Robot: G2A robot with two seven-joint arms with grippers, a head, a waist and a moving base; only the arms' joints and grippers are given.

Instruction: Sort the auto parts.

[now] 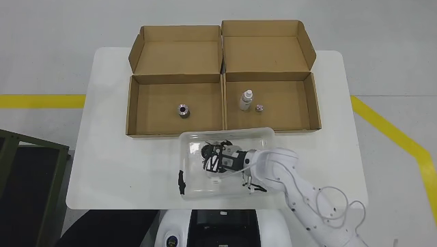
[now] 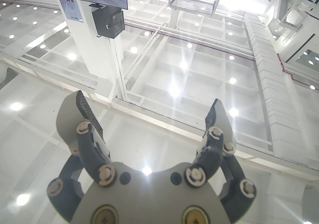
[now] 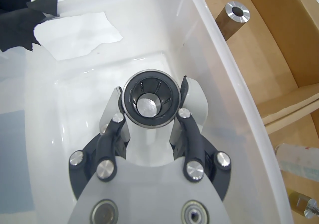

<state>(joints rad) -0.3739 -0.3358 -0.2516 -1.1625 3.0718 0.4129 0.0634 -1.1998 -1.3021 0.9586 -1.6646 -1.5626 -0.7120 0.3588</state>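
Linear bearing (image 3: 152,105): inside the clear plastic bin (image 3: 214,35), near edge of the table
Right gripper (image 3: 152,91): jaws clamped on the bearing's sides
Left gripper (image 2: 148,100): jaws spread, holding nothing
Done: metal sleeve (image 1: 182,110) in left cardboard box (image 1: 157,121); white bottle (image 1: 246,99) and small fitting (image 1: 259,108) in right cardboard box (image 1: 293,114)
Left: probably lifting the bearing out and boxing it

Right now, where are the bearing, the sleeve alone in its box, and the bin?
bearing (image 3: 152,85), right wrist view, on its dark inner wall.
sleeve (image 1: 182,109), top view, on its top face.
bin (image 3: 233,80), right wrist view, on its rim.
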